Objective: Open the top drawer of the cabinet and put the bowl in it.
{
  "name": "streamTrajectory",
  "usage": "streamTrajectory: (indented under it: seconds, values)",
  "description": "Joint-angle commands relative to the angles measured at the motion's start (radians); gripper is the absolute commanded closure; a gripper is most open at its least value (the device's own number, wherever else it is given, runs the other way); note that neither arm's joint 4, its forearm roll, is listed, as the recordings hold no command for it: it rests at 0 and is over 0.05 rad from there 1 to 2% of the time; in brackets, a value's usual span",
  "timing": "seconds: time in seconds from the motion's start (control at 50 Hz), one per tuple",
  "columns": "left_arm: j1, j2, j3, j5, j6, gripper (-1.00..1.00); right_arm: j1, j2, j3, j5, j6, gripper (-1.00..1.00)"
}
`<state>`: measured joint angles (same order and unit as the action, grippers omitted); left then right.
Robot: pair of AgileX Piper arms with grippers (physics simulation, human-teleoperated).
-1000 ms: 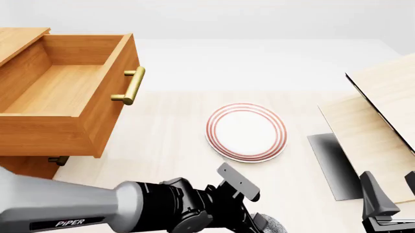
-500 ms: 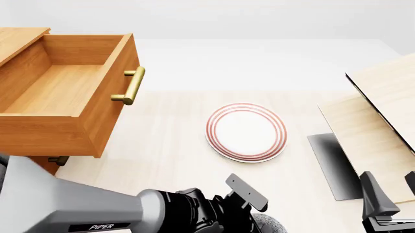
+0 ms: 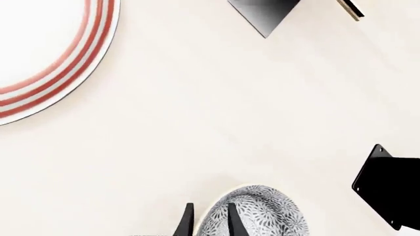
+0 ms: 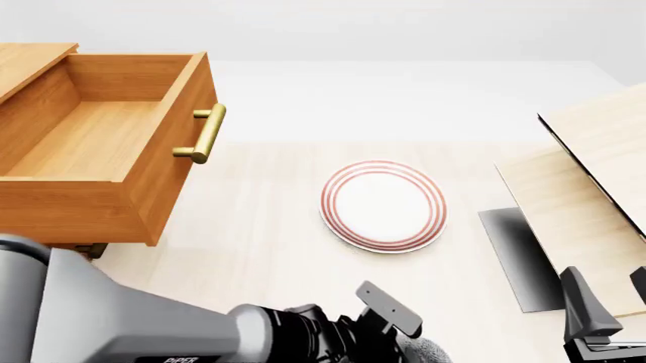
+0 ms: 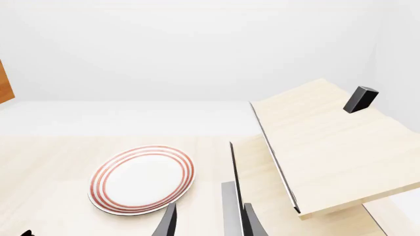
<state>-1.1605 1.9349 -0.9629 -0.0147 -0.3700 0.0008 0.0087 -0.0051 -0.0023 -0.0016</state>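
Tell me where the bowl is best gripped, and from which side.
Judging by its shape, the bowl is best taken at its rim, from above: it sits upright and open, too round for a side pinch. One jaw goes inside the wall, one outside, as the left gripper seems placed.

One bowl [image 3: 259,214] shows, speckled grey-blue and white, at the edge of the left wrist view. One plate [image 4: 383,205] with red rings lies on the one pale bench [image 4: 253,227]. One orange-brown cabinet [image 4: 30,68] stands at the left, with one top drawer [image 4: 96,162] pulled out; one brass bar handle [image 4: 205,134] is on that drawer, and part of a second handle [image 4: 91,249] peeks out below it. One pale light-wood unit [image 4: 580,181] stands at the right. Two arms are present, each carrying one tool: the left tool [image 3: 208,221] and the right tool [image 5: 206,223].
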Motion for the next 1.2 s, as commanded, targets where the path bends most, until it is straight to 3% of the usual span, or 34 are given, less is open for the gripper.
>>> streamTrajectory:
  seconds: [0.02, 0.68, 1.2]
  values:
    - [-0.003, 0.003, 0.017, -0.014, -0.009, 1.00, 0.000, -0.001, 0.001, 0.000, 0.000, -1.00]
    - [0.017, -0.134, 0.070, -0.021, -0.034, 1.00, 0.000, -0.001, 0.001, 0.000, 0.000, -1.00]
    - [0.085, -0.223, 0.032, 0.079, 0.000, 1.00, 0.000, -0.001, 0.001, 0.000, 0.000, -1.00]
